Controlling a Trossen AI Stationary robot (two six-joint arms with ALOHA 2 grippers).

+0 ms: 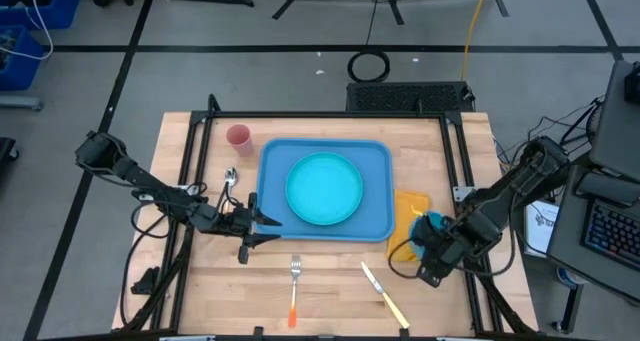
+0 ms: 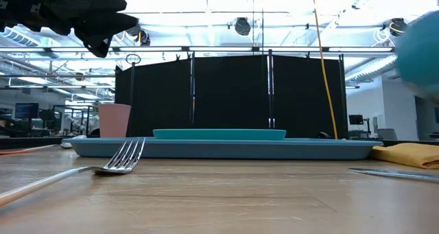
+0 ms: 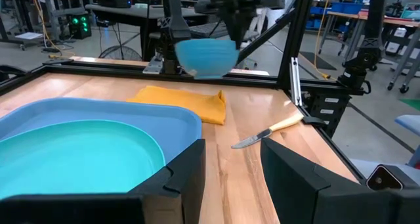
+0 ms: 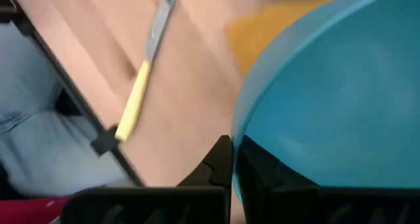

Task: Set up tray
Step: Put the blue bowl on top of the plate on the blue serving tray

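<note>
The light-blue tray [image 1: 270,171] lies mid-table with a round teal plate [image 1: 324,187] resting flat on it. My right gripper [image 1: 437,231] hangs over the table's right side, shut on a blue bowl [image 3: 207,56] above the yellow napkin [image 1: 410,213]. In the low view the bowl [image 2: 420,52] shows blurred at the right. My left gripper [image 3: 233,178] points level by the tray's near left corner [image 3: 195,127], open, with nothing between its fingers. Neither finger touches the tray. My right gripper pinches the bowl's rim [image 4: 237,129], one finger on each side of the wall. The fingers [image 4: 216,168] come from above, pointing steeply down. The bowl hangs below them, lifted clear of the napkin and the table.
A pink cup [image 1: 238,136] stands at the far left of the tray, with a spoon [image 1: 229,181] beside it. A fork [image 1: 294,281] and a yellow-handled knife [image 1: 385,293] lie on the near part of the table. Black frame rails [image 1: 190,171] run along both sides.
</note>
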